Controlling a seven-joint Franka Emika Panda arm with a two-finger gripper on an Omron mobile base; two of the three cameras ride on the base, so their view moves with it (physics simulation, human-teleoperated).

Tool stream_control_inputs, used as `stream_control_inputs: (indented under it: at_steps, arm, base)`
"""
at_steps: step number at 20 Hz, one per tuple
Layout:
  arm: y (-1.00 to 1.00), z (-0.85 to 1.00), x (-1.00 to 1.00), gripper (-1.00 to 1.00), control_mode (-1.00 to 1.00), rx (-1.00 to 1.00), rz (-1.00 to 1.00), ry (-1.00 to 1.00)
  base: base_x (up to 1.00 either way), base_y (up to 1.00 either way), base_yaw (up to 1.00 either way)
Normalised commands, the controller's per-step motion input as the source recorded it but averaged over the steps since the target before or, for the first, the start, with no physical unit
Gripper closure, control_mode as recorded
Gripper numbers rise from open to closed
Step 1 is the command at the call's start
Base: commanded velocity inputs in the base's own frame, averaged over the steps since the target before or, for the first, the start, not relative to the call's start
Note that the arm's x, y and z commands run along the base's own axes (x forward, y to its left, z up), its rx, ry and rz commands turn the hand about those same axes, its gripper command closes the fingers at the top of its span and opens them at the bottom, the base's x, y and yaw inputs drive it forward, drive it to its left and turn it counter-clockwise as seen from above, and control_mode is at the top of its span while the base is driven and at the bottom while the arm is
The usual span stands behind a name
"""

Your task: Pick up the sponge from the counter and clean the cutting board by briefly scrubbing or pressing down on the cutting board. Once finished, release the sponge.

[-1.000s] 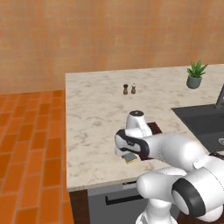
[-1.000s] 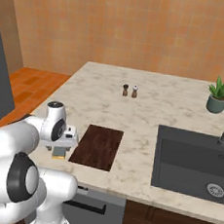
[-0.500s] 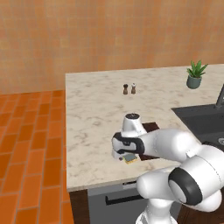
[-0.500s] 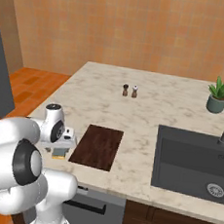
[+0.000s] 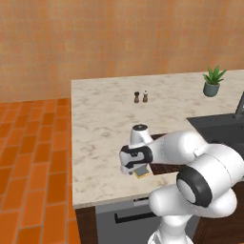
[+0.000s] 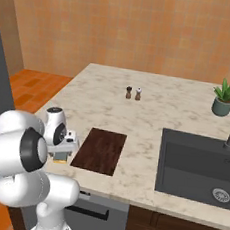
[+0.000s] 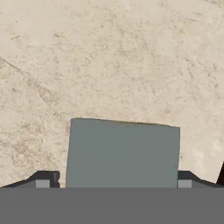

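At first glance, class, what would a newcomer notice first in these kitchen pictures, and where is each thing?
The big white arm bends low over the counter's near edge, its gripper straddling the grey-blue sponge. Right beside it lies the dark brown cutting board, with the dark sink further right. At the back stand two small shakers and a potted plant.

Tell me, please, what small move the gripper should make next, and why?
Probably shut the gripper on the sponge. In the hand view its two fingertips flank the sponge's grey-blue top, one on each side, and the sponge lies on the counter, beside the cutting board, not yet lifted.
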Motion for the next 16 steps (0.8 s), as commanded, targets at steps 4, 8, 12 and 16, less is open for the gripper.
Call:
stream_control_inputs:
  at_steps: [4,8,12,16]
  arm:
    - [0.17,-0.56,0.0,1.0,-1.0,-0.03,0.1,0.05]
    - [-0.03,-0.48,-0.03,1.0,-1.0,0.0,0.12,0.02]
    - [-0.25,0.01,-0.23,1.0,-1.0,0.01,0.04,-0.03]
    - [-0.58,0.0,-0.38,1.0,-1.0,0.0,0.0,-0.04]
  base:
    - [0.0,0.0,0.0]
    - [0.0,0.0,0.0]
    - [0.0,0.0,0.0]
    - [0.0,0.0,0.0]
